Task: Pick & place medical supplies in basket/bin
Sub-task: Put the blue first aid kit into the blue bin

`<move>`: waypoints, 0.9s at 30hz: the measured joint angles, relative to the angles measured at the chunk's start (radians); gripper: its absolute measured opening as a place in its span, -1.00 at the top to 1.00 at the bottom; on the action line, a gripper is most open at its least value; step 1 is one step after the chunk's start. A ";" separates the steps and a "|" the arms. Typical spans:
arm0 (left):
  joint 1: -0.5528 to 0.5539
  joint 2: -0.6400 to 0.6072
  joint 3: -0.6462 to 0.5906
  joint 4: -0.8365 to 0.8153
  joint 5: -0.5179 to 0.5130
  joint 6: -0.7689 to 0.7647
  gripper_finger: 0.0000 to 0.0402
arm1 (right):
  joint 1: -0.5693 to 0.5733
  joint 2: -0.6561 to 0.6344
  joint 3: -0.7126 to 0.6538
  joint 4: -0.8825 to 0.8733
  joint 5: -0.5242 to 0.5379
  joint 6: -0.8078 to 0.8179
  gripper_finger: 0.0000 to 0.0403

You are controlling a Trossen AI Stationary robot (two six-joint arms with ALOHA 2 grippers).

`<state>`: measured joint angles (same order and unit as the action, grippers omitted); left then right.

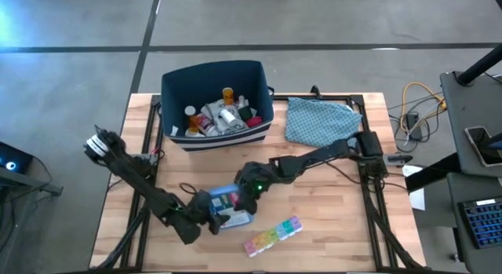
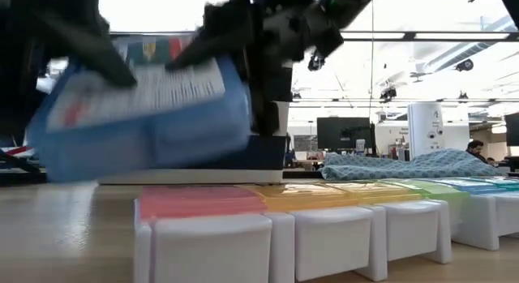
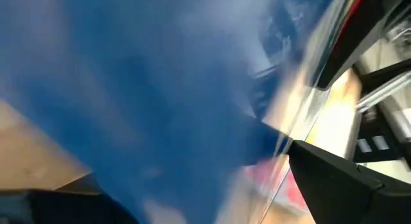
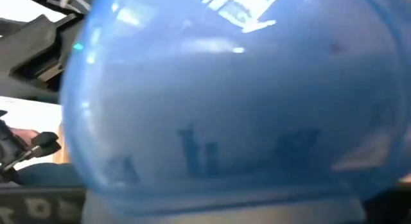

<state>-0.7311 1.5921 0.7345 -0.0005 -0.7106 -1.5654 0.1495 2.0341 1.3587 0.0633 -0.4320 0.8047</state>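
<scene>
Both end effectors are meeting at the blue first-aid pouch [image 1: 226, 207] near the front of the bench [image 1: 329, 227], and we are reading this as a shared lift or a handover. Our left end effector [image 1: 205, 210] is reaching in from the pouch's left end with its fingers spread wide around that end; the low view is showing the pouch raised clear of the wood and tilted, so something is carrying it, though we cannot tell how much of the load the left side is taking. Our right end effector [image 1: 249, 197] is coming across from the pouch's right side and holding it by that end.

We are judging that two arms are not strictly needed because the pouch is wide and stiff, and one pinch at an end would not let it sag.

Just in front of the pouch, the rainbow pill organizer [image 1: 272, 235] is lying flat on the bench, not yet picked. At the back, the navy bin [image 1: 216, 76] is already holding pill bottles and other supplies, and the pouch is sitting well apart from it. Beside the bin, the teal patterned cloth [image 1: 318, 118] is lying untouched.
</scene>
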 joint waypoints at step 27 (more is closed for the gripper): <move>0.001 -0.807 0.326 -0.099 -0.487 1.248 -0.53 | -0.509 -0.020 0.690 -0.605 0.328 -0.212 0.20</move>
<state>-0.7300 0.7853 1.0607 -0.0995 -1.1974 -0.3173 -0.3596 2.0136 2.0491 -0.5419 -0.1035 0.5931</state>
